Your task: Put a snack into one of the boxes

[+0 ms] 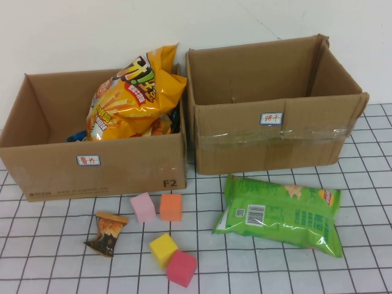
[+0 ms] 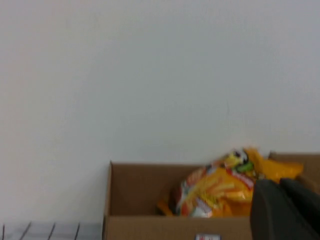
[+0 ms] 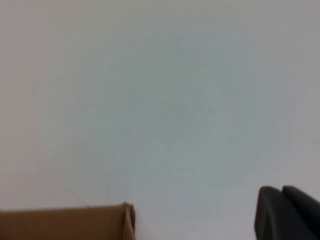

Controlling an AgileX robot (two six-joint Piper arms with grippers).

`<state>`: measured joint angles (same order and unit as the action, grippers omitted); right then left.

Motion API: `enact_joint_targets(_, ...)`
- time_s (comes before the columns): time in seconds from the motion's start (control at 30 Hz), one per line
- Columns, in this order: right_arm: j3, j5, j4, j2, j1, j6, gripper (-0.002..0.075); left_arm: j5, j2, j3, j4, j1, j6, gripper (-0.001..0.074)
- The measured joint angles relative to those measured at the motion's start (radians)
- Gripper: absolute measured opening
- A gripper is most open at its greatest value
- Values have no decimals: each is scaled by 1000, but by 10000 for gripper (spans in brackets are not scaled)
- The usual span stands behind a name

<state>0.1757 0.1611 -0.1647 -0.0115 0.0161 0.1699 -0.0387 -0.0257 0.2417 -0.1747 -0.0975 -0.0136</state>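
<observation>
A green snack bag (image 1: 278,213) lies flat on the table in front of the right cardboard box (image 1: 277,142), which looks empty. A small brown and orange snack packet (image 1: 108,233) stands in front of the left cardboard box (image 1: 92,167). That box holds a big yellow chip bag (image 1: 136,95), which also shows in the left wrist view (image 2: 220,192). Neither arm shows in the high view. My left gripper (image 2: 280,184) is shut and empty, held back from the left box (image 2: 150,200). My right gripper (image 3: 281,189) is shut and empty, facing the wall beside a box corner (image 3: 100,222).
Several foam cubes lie between the two loose snacks: a pink one (image 1: 143,207), an orange one (image 1: 171,207), a yellow one (image 1: 163,249) and a red one (image 1: 181,268). A white wall stands right behind the boxes.
</observation>
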Motion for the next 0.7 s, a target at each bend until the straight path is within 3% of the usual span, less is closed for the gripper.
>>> enact_joint_targets(0.27, 216, -462, 2, 223, 0, 57, 1, -458, -279, 211, 22, 0, 6, -1)
enact_joint_targets(0.43, 229, -634, 7, 427, 0, 65, 1, -476, -445, 207, 10, 0, 14, -1)
enact_joint_targets(0.7, 229, -693, -8, 617, 0, 65, 1, -556, -812, 305, -13, 0, -11, -1)
